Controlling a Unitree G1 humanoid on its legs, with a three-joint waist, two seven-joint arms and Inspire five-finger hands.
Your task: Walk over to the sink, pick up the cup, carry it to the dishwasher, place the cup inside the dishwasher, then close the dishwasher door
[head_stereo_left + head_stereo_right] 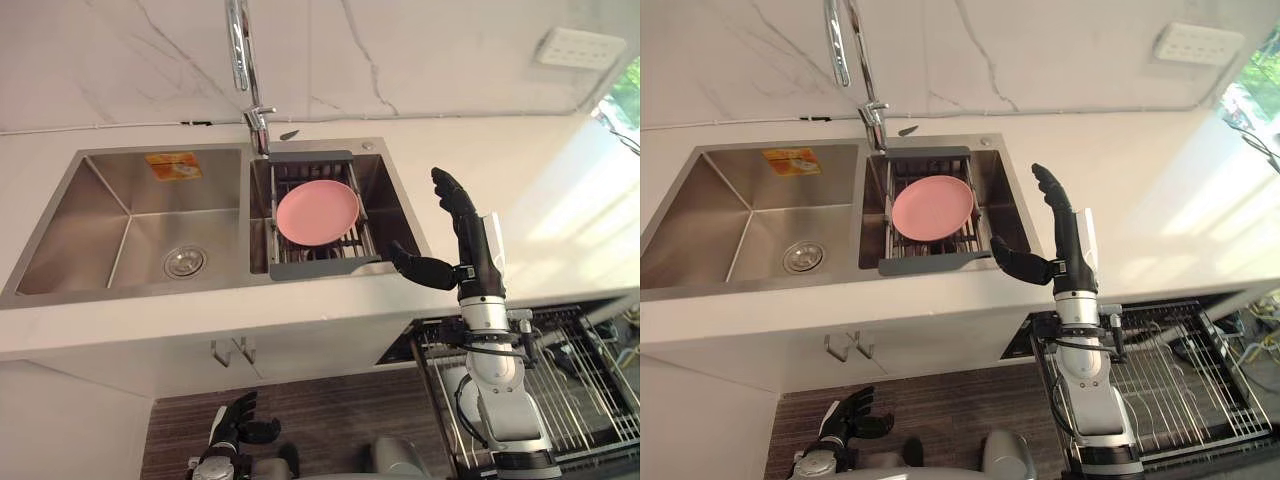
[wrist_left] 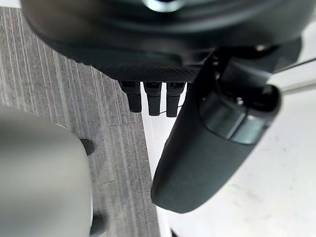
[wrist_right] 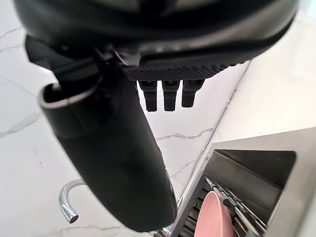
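Left eye view puts the round pink plate (image 1: 317,212), no cup, in the dark wire rack (image 1: 310,268) over the steel sink (image 1: 100,225), nine o'clock of the wide-open, empty right hand (image 1: 468,245), left hand (image 1: 232,428) slack at six; light, stiff, slippery I'd guess, best pinched by the rim (image 3: 211,217) the right wrist view shows edge-on.

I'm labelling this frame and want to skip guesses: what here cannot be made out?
Sink rack under the pink plate: covered by the plate, both eye views.
Dishwasher rack: cut off by the left eye view's lower right corner.
Faucet: top cut off by the upper edge.
Sink: mostly behind the right hand, right wrist view.
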